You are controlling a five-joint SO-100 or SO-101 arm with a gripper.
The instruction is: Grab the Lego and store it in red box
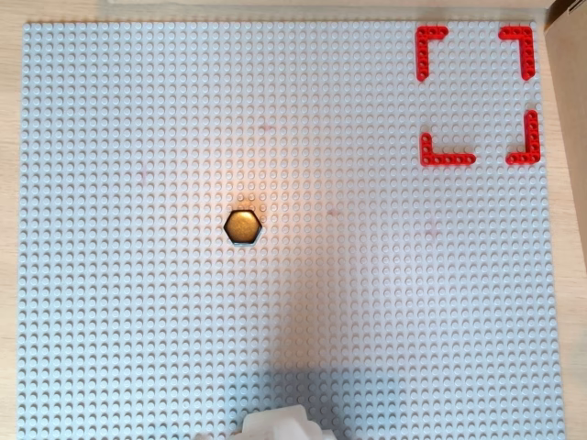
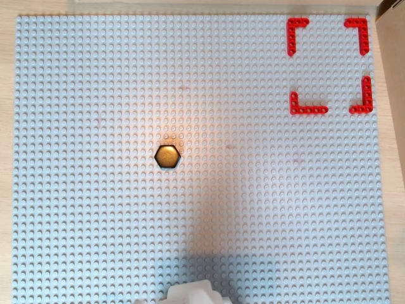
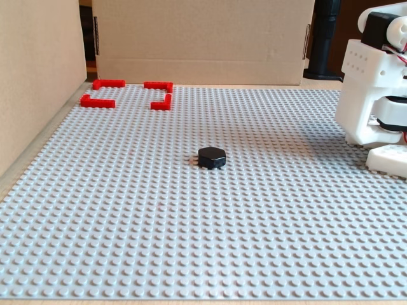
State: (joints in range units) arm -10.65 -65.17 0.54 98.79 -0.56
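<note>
Lego [image 1: 243,226] is judged light, rigid and smooth, best pinched across two opposite flat sides. A low hexagon is seen, bronze from above, black in the fixed view [image 3: 212,157]. It sits mid-baseplate [image 1: 138,321], well apart from the red box [image 1: 476,93]. The jaws' state cannot be told.

A large grey studded baseplate [image 1: 138,321] covers almost the whole wooden table [image 1: 9,229] in both overhead views, and in the fixed view brown cardboard walls [image 3: 203,38] stand along its far edge and left side, with a black post [image 3: 325,38] behind.
</note>
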